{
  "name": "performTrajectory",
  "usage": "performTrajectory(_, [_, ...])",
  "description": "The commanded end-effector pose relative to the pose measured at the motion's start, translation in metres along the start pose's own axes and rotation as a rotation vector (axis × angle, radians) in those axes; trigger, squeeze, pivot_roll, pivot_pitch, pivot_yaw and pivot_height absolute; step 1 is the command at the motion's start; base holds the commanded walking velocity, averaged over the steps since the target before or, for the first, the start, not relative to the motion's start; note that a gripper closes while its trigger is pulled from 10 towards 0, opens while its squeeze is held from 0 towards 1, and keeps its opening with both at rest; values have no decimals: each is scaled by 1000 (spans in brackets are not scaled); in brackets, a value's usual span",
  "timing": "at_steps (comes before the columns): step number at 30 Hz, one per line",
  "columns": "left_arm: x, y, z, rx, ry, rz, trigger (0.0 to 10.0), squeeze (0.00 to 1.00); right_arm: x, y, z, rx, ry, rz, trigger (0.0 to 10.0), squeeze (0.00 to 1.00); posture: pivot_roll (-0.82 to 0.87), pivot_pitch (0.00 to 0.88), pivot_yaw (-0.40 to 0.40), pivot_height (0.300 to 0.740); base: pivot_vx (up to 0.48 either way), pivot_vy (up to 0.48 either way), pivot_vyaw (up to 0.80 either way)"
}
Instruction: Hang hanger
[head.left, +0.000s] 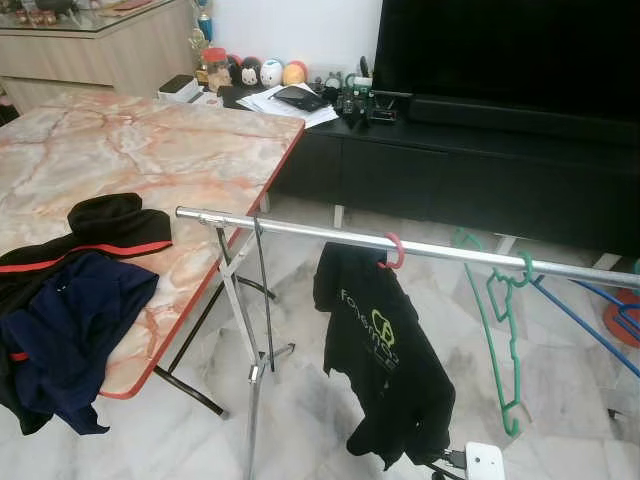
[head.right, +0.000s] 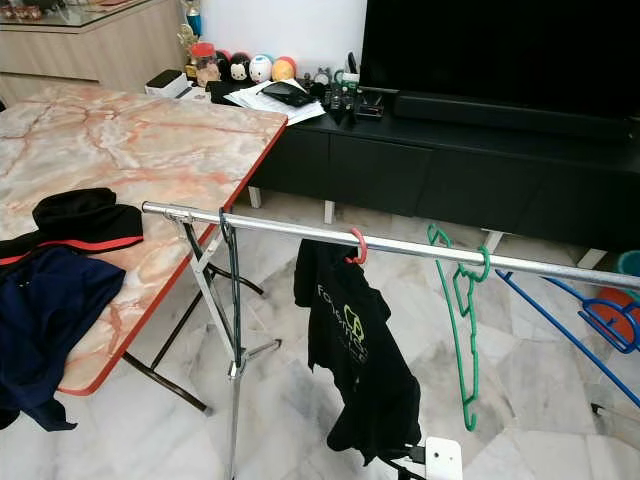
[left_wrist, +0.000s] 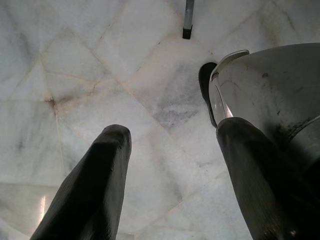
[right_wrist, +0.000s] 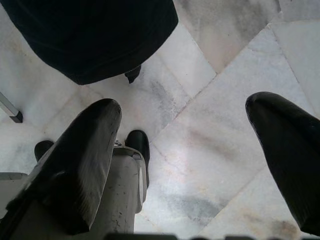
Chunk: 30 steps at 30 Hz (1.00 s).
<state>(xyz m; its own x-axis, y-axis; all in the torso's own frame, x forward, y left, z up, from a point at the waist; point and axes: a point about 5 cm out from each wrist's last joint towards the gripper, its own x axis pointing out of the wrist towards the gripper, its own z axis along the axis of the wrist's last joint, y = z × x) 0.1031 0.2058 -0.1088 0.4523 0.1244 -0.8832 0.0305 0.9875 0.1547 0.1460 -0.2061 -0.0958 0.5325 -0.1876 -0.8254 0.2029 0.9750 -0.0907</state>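
Observation:
A silver rail (head.left: 300, 230) of a clothes rack runs across in front of me. A pink hanger hook (head.left: 394, 250) on it carries a black T-shirt (head.left: 385, 350) with green print. An empty green hanger (head.left: 505, 330) hangs further right, and a blue hanger (head.right: 590, 325) beyond it. My left gripper (left_wrist: 170, 170) hangs over the marble floor, open, nothing between its fingers. My right gripper (right_wrist: 185, 160) is open too, above the floor, with the hem of the black shirt (right_wrist: 90, 40) ahead of it.
A marble-top folding table (head.left: 150, 160) stands at the left with dark clothes (head.left: 70, 300) heaped on its near corner. A black TV cabinet (head.left: 470, 170) lines the back wall. A white box (head.left: 484, 462) shows above the floor by the shirt's lower end. The rack's stand (head.left: 255, 350) is ahead.

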Motion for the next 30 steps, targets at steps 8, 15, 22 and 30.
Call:
performTrajectory(8, [-2, -4, -10, 0, 37, -24, 10000, 0, 0, -1, -1, -3, 2, 2, 10000, 0, -63, 0, 12, 740, -247, 0, 0])
performTrajectory(15, [-2, -5, -10, -1, 37, -25, 10000, 0, 0, 0, -2, -5, 6, 5, 10000, 0, -56, 0, 8, 740, -273, 0, 0])
performTrajectory(22, [-2, -5, -10, 2, 38, -26, 10000, 0, -1, 1, -3, -9, 11, 8, 10000, 0, -52, 0, 5, 740, -279, 0, 0])
performTrajectory(30, [-2, -4, -9, 5, 36, -27, 10000, 0, -1, 2, -5, -5, 15, 8, 10000, 0, -50, 0, 9, 740, -278, 0, 0])
